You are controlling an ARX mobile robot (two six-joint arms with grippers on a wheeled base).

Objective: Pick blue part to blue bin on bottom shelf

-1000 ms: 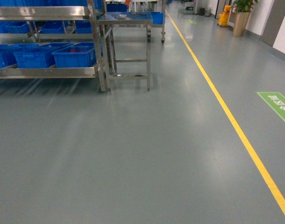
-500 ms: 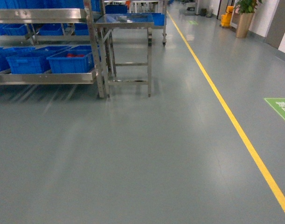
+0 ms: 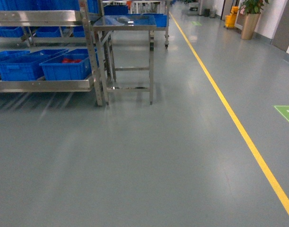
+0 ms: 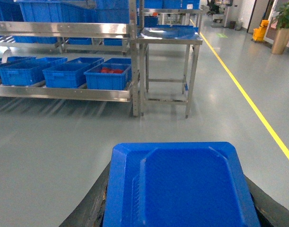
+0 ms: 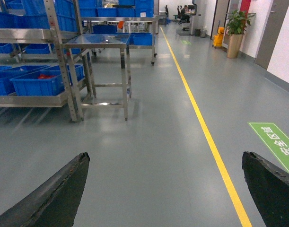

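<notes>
The blue part (image 4: 179, 187), a flat tray-like piece with bevelled corners, fills the bottom of the left wrist view, and my left gripper (image 4: 177, 191) is shut on it, a black finger (image 4: 94, 205) showing on either side. My right gripper (image 5: 165, 158) hangs open over bare floor. Neither gripper shows in the head view. Far ahead on the left, blue crates stand in a row on the bottom shelf (image 3: 40, 85) (image 4: 64, 92). The rightmost crate (image 3: 66, 67) (image 4: 108, 77) holds red bags. The blue bin (image 4: 66, 74) (image 3: 19, 67) beside it shows bare blue walls.
A small steel table (image 3: 127, 22) (image 5: 99, 40) with a blue top stands right of the rack. A yellow floor line (image 3: 239, 127) runs along the right, with a green floor sign (image 3: 287, 113) beyond it. A potted plant (image 3: 250, 19) stands by the far wall.
In the head view the rack and table have slid lower and to the left and look nearer; the green sign has also moved down. The base has rolled forward.
</notes>
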